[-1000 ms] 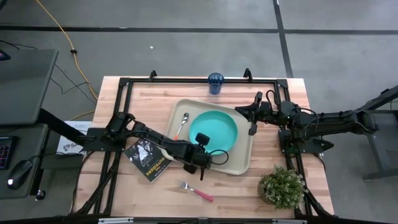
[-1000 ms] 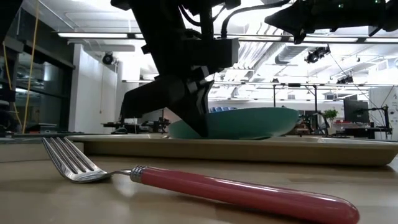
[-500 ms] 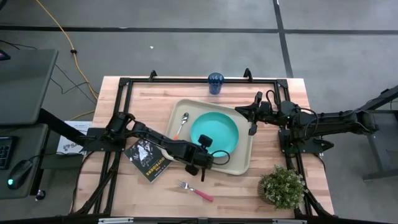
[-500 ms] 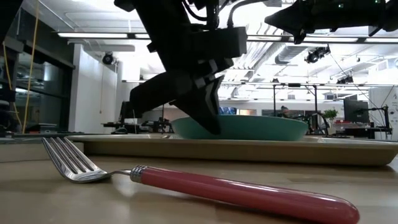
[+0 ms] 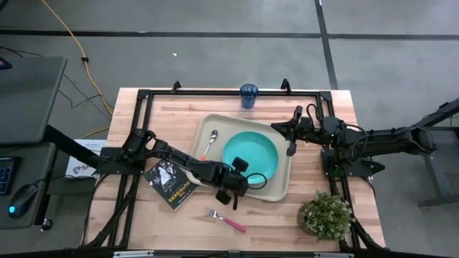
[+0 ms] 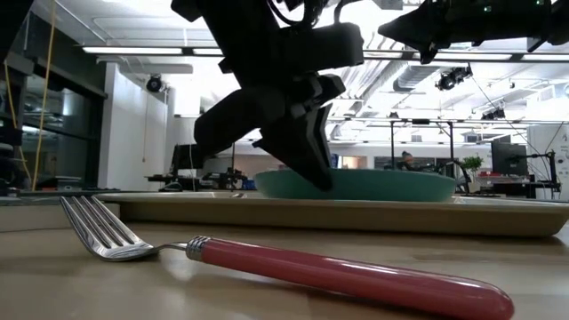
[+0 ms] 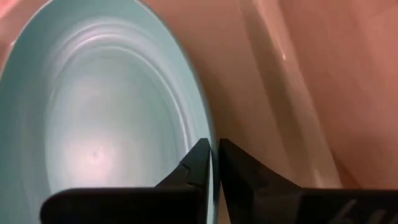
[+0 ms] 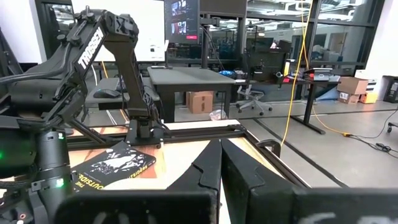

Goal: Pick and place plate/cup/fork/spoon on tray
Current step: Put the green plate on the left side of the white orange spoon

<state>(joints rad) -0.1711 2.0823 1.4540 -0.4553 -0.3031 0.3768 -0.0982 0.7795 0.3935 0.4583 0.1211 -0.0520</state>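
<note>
The teal plate [image 5: 251, 153] lies level inside the beige tray [image 5: 278, 188], with my left gripper [image 5: 239, 172] shut on its near rim. The plate also shows in the low view [image 6: 373, 184] behind the tray's rim [image 6: 356, 213]. The silvery spoon [image 5: 210, 143] lies in the tray's left part. The pink-handled fork [image 5: 226, 220] lies on the table near the front edge. The dark blue cup [image 5: 249, 94] stands at the table's far edge. My right gripper [image 5: 291, 143] is shut and empty above the tray's right rim. My left gripper pinches the plate's near rim [image 7: 208, 134], one finger inside the plate and one outside it. The fingers [image 6: 311, 164] slant down from the table's near left side. The plate sits level in the tray; the tray's rim hides its base in the low view.
A black booklet [image 5: 171, 183] lies left of the tray under my left arm. A potted plant [image 5: 326, 215] stands at the table's near right corner. A black frame [image 5: 143, 97] runs around the table top.
My left gripper has gone toward the table's right edge and tipped lower, keeping its hold. The plate, at first tilted with its far right side raised, has come down level and shifted a little to the right in the tray.
</note>
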